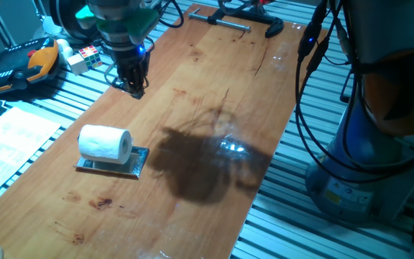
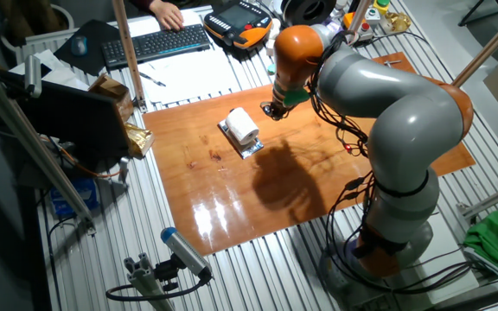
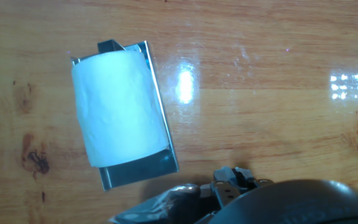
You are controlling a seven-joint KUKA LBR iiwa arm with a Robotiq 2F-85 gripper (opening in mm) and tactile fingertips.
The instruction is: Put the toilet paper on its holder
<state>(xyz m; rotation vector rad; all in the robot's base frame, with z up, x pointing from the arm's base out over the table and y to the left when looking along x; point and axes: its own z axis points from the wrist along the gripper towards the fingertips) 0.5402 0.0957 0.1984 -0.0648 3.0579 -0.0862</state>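
Observation:
The white toilet paper lies on its side on the shiny silver holder, left of the middle of the wooden table. It also shows in the other fixed view and in the hand view, where the holder's plate sticks out around it. My gripper hangs above the table, behind the roll and apart from it. It is empty and its dark fingers are shut. In the hand view only a dark finger part shows at the bottom edge.
A black and metal tool lies at the table's far end. A Rubik's cube and an orange pendant sit beyond the left edge. The arm's base and cables stand to the right. A keyboard lies behind.

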